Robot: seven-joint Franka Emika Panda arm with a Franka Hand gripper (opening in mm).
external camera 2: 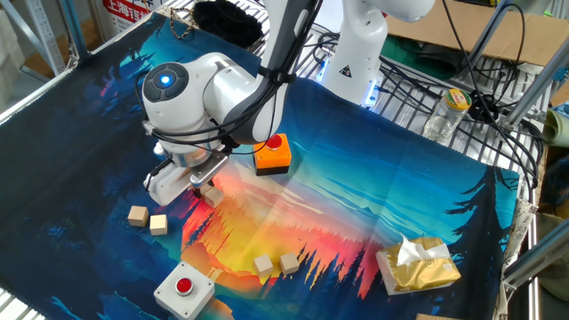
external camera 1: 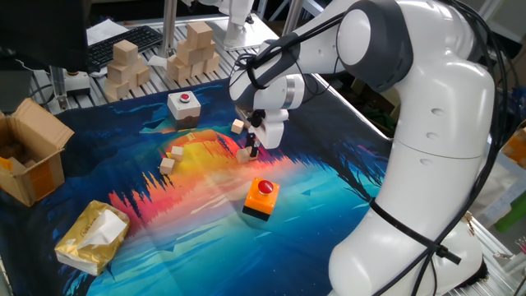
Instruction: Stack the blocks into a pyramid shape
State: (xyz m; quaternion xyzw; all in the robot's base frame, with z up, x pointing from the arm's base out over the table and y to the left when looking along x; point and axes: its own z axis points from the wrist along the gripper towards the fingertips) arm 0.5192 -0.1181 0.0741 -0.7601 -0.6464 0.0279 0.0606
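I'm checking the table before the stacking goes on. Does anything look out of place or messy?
Nothing looks damaged or spilled. The small blocks are scattered in loose pairs, not stacked: two near the gripper, two more by the white button box. A crumpled yellow tissue pack lies at the mat's edge.
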